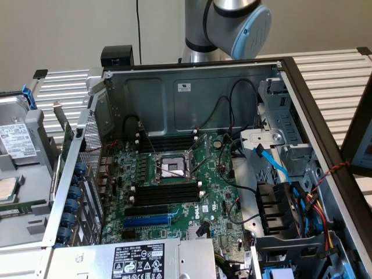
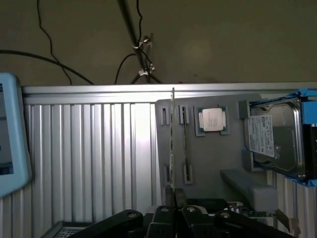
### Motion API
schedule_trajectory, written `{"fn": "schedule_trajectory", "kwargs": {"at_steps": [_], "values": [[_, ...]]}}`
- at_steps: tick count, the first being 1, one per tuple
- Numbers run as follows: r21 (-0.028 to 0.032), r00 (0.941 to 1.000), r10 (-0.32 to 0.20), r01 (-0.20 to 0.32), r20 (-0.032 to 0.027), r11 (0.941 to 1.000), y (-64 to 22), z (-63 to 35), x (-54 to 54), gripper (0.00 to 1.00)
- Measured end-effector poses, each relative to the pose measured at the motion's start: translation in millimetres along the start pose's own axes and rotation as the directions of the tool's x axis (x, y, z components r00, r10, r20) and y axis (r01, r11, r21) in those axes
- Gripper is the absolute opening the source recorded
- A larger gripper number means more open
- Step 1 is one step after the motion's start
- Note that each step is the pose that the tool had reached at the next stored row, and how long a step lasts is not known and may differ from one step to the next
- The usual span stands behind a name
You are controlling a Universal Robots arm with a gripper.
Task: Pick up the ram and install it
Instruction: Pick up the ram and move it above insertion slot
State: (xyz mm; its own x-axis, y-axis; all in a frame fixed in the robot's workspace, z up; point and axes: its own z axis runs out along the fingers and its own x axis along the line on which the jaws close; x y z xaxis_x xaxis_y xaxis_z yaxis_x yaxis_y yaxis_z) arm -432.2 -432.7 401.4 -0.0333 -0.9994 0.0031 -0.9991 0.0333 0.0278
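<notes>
In the wrist view the ram (image 2: 172, 139) shows edge-on as a thin line running out from between my fingertips. My gripper (image 2: 173, 197) is shut on its middle and holds it high above the grey parts tray (image 2: 208, 163). In the exterior view the open computer case holds the green motherboard (image 1: 215, 174). Its black memory slots (image 1: 165, 192) lie beside the CPU socket (image 1: 172, 167), with a second bank (image 1: 165, 141) behind the socket. My arm's elbow joint (image 1: 238, 20) stands behind the case.
The tray carries a loose CPU (image 2: 213, 119) and a hard drive (image 2: 275, 139) in a blue bracket; it lies at the exterior view's left (image 1: 17, 174). Ribbed metal table (image 2: 89, 158) surrounds it. Inside the case are cables (image 1: 273, 163), a drive cage (image 1: 279, 116) and a power supply (image 1: 139, 261).
</notes>
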Motion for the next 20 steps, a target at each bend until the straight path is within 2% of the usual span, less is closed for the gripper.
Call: {"fn": "schedule_trajectory", "kwargs": {"at_steps": [8,20], "values": [[-0.0002,1.0,0.0,0.0,-0.0001,1.0,-1.9,-0.1,0.1,0.12],[-0.0003,1.0,0.0,0.0,0.0059,1.0,-55.3,-1.6,-1.7,0.12]]}}
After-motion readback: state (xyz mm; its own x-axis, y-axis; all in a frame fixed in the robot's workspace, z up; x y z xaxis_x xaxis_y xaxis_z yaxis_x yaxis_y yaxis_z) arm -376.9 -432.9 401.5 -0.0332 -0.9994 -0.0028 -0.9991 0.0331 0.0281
